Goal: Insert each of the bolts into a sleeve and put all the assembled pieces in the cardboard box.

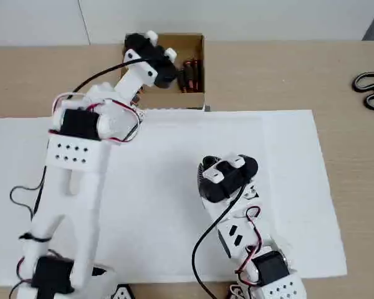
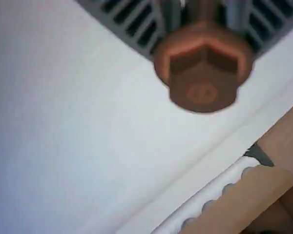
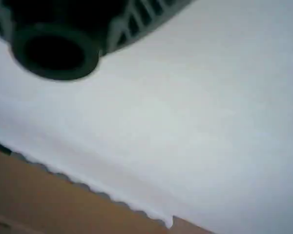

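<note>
My left gripper (image 2: 201, 22) is shut on a reddish-brown bolt (image 2: 202, 73); the hex head pokes out between its ribbed grey fingers (image 2: 132, 22). The left arm (image 1: 140, 71) leans over the near edge of the cardboard box (image 1: 196, 41), whose rim (image 2: 244, 200) shows close by. Several red-and-black assembled pieces (image 1: 190, 75) lie in the box's right half. My right gripper (image 3: 53, 24) is shut on a black sleeve (image 3: 53, 54) with its open bore facing the camera. It hangs low above the white paper, right of centre (image 1: 223, 174).
A white paper sheet (image 1: 174, 187) covers most of the wooden table. Scissors (image 1: 371, 90) lie at the far right edge. Plain white paper lies beneath the right gripper.
</note>
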`<state>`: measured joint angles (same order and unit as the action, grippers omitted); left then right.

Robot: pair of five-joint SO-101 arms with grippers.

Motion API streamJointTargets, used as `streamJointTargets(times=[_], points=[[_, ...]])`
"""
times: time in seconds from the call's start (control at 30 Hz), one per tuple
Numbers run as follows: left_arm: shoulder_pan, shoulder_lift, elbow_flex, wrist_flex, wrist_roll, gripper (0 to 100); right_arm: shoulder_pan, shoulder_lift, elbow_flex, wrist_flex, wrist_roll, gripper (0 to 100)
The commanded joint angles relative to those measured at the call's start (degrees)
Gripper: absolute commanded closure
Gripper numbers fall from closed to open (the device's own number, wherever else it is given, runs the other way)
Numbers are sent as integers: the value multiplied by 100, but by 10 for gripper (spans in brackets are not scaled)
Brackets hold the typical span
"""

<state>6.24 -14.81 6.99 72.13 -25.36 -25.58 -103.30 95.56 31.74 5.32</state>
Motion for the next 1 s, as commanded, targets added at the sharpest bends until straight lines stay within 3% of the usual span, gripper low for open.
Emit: streamJointTargets(times=[0.0, 0.27, 0.43, 0.63, 0.87, 0.97], points=[[-18, -914, 1349, -1371, 800, 995, -40, -57, 88, -136, 44, 996], [440, -3525, 4936, -4615, 2040, 995, -66, -57, 88, -154, 44, 996], [633, -5081, 6870, -5943, 2840, 995, -84, -57, 88, -136, 44, 996], [633, -6505, 7776, -6057, 4360, 994, -541, -57, 88, -136, 44, 996], [642, -7631, 8136, -6004, 5371, 994, -954, -48, 88, -127, 35, 996], [756, -7930, 8136, -5547, 5873, 994, -971, -48, 88, -127, 44, 996]])
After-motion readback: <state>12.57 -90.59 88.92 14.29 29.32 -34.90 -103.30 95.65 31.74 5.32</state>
